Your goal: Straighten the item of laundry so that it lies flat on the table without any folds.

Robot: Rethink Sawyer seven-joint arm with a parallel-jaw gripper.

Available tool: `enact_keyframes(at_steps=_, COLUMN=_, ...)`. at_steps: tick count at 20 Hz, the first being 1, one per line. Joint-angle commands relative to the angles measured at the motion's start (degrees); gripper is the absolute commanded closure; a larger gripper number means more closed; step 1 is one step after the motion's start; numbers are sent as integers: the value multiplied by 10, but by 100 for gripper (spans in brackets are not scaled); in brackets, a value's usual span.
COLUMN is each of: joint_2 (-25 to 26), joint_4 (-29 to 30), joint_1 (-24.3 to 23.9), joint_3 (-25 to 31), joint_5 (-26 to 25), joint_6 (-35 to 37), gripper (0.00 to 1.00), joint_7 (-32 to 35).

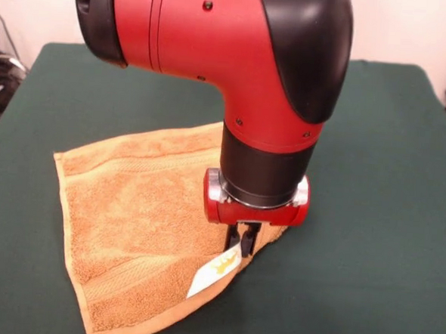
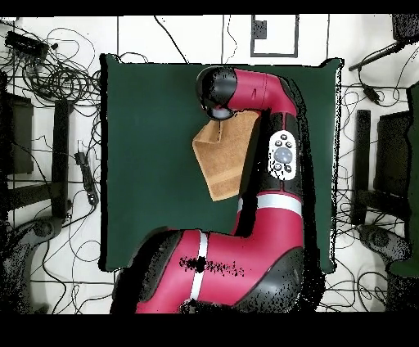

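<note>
At the near middle of the dark green felt-like tabletop point(image 1: 385, 245) lies the small golden-tan terry towel point(image 1: 140, 222), and right over its edge, on the picture's right in the front view, the red and black arm has its gripper point(image 1: 245, 242) planted low. The jaws stand narrow, close together, with the towel's hem and its little white tag printed in yellow point(image 1: 216, 272) right at their tips. Whether they truly pinch the cloth or only touch it, I can't say from here.

The towel isn't flat. Its outline runs more like a wedge than a square in both views, and that right-hand side looks doubled over or bunched beneath the wrist. From above, the arm's elbow covers a good part of the cloth, so the far side is hidden.

Now the dangers. If only the tag is caught, a pull may slip free and leave the fold where it is. If the jaws have two layers, dragging outward would carry the fold along rather than open it. And terry on felt looks grippy: a low, sideways drag could ruck up fresh wrinkles, or slide the whole towel instead of spreading it.
</note>
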Motion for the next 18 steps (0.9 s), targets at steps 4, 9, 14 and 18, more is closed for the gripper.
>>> enact_keyframes(at_steps=4, joint_2=21, joint_4=-25, joint_1=22, joint_3=55, joint_5=22, joint_6=45, gripper=100, joint_7=44)
enact_keyframes(at_steps=9, joint_2=26, joint_4=-34, joint_1=23, joint_3=55, joint_5=22, joint_6=48, gripper=100, joint_7=43)
enact_keyframes(at_steps=14, joint_2=28, joint_4=-36, joint_1=23, joint_3=54, joint_5=23, joint_6=48, gripper=100, joint_7=44)
enact_keyframes(at_steps=18, joint_2=29, joint_4=-37, joint_1=23, joint_3=54, joint_5=23, joint_6=49, gripper=100, joint_7=45)
